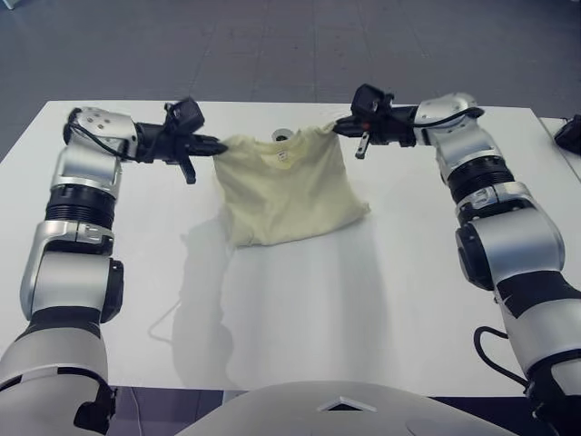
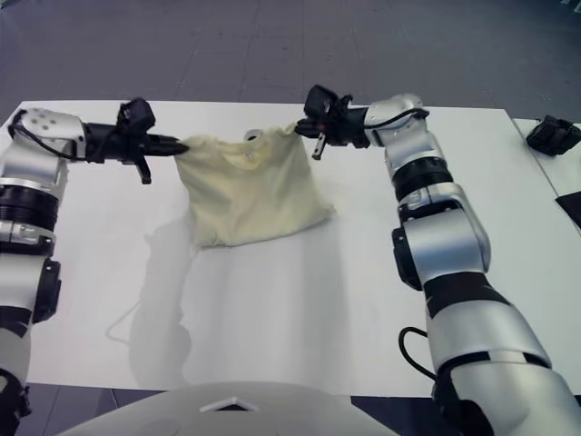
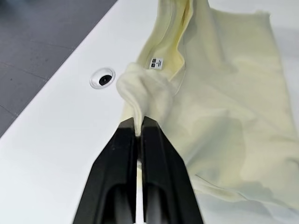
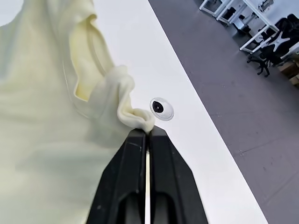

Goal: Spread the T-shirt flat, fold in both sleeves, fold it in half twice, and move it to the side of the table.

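Note:
A pale yellow T-shirt (image 1: 286, 191) hangs by its two shoulders above the far middle of the white table (image 1: 300, 309), its lower hem resting crumpled on the surface. My left gripper (image 1: 218, 143) is shut on the shirt's left shoulder, and my right gripper (image 1: 338, 126) is shut on the right shoulder. In the left wrist view the black fingers (image 3: 152, 154) pinch a bunch of fabric beside the collar label (image 3: 157, 63). The right wrist view has its fingers (image 4: 161, 154) clamped on a fold of the T-shirt (image 4: 42, 140). The sleeves are hidden in the folds.
A round cable hole (image 1: 281, 134) sits in the table just behind the shirt's collar. A dark object (image 2: 552, 134) lies on a neighbouring surface at the far right. Bare white tabletop stretches in front of the shirt and to both sides.

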`<move>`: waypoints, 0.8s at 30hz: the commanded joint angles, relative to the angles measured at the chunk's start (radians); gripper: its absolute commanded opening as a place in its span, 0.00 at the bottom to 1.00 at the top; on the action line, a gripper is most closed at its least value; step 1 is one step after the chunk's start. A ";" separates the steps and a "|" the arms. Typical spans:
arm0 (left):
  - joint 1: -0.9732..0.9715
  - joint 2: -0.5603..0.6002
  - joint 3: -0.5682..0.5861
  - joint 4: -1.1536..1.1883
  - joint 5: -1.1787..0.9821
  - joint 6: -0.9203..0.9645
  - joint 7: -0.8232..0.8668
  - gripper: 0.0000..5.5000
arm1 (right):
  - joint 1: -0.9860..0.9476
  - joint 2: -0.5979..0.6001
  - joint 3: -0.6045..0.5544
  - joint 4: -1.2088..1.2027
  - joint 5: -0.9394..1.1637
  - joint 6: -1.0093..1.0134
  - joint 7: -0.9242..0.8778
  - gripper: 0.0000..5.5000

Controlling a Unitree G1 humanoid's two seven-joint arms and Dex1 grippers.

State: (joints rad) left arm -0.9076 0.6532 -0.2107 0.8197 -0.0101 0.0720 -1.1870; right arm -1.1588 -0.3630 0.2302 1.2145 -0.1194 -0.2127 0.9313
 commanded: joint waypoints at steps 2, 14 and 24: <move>-0.027 -0.099 -0.060 0.108 0.091 -0.062 0.057 0.00 | 0.065 0.034 0.003 0.073 -0.053 -0.018 -0.099 0.00; 0.129 -0.137 -0.130 -0.024 0.165 -0.101 0.025 0.00 | 0.347 -0.011 0.101 -0.042 -0.152 -0.166 0.056 0.00; 0.460 0.048 -0.132 -0.565 0.072 0.066 -0.172 0.00 | 0.783 -0.307 0.105 -0.762 -0.005 -0.015 0.349 0.00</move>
State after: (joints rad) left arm -0.4925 0.6527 -0.3491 0.3098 0.0699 0.0922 -1.3378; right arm -0.5339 -0.5873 0.3108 0.5973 -0.1118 -0.3264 1.2138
